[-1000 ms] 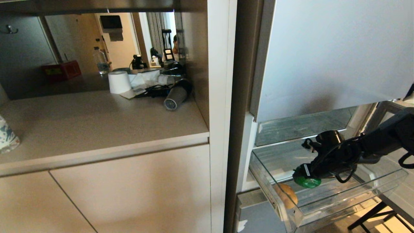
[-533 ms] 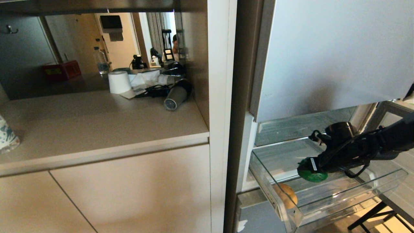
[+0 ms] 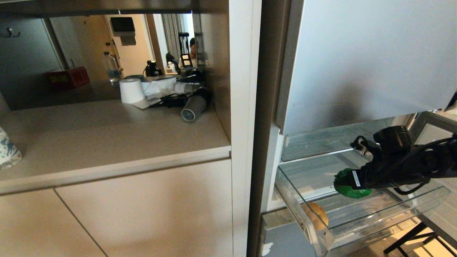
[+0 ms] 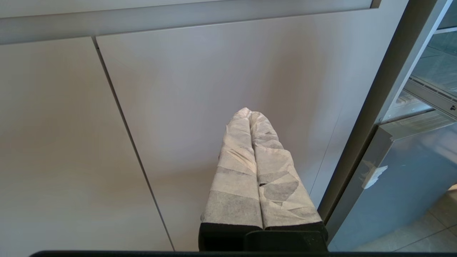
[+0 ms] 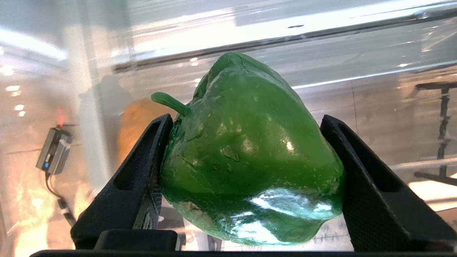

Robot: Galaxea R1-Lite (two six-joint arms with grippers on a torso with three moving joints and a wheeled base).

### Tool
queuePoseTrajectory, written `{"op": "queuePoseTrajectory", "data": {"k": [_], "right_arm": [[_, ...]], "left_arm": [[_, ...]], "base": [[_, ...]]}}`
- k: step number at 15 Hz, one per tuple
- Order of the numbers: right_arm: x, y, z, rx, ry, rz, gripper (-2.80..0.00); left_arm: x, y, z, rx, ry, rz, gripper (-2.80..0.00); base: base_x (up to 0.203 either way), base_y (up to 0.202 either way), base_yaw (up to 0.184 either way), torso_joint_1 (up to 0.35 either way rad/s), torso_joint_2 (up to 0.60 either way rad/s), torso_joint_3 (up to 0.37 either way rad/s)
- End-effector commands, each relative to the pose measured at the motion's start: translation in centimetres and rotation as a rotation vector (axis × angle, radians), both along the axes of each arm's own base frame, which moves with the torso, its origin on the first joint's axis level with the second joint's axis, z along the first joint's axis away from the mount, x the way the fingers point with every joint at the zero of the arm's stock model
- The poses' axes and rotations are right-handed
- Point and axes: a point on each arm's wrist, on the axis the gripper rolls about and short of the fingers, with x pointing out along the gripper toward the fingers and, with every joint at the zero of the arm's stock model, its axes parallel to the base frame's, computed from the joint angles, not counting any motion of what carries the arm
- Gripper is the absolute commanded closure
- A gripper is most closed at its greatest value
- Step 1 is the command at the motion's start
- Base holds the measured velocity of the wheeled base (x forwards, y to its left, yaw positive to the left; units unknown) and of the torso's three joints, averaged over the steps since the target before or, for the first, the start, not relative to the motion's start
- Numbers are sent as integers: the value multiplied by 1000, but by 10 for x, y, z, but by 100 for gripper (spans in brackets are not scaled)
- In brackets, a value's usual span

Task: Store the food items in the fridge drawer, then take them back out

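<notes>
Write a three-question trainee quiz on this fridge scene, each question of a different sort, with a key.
1. True or false: the right gripper is shut on the glossy dark green bell pepper.
2. Where is the round tan-yellow potato?
A. on the beige countertop
B. in the clear plastic fridge drawer, near its front left corner
C. in the left gripper
3. Fill in: the left gripper, wrapped in white tape, is shut on ____ and hangs before the beige cabinet door.

Key: 1 true; 2 B; 3 nothing.
</notes>
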Motion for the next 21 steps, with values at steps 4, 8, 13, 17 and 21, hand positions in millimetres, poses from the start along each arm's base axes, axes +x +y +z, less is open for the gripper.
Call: {"op": "queuePoseTrajectory", "data": {"k": [4, 8, 13, 17, 21], "right_arm": [[-33, 12, 30, -4, -73, 39, 0], [-62, 24, 49, 0, -128, 80, 0], [-124, 23, 64, -2, -203, 99, 0], [-177, 22, 65, 56, -270, 162, 0], [-212, 23, 72, 120, -371, 251, 0]], "left_arm": [[1, 0, -3, 0, 8, 0, 0], [1, 0, -3, 0, 8, 0, 0], [1, 0, -3, 0, 8, 0, 0], [1, 0, -3, 0, 8, 0, 0], [1, 0, -3, 0, 8, 0, 0]], "base": [[0, 0, 0, 0, 0, 0], [0, 0, 0, 0, 0, 0], [0, 0, 0, 0, 0, 0], [0, 0, 0, 0, 0, 0], [0, 0, 0, 0, 0, 0]]}}
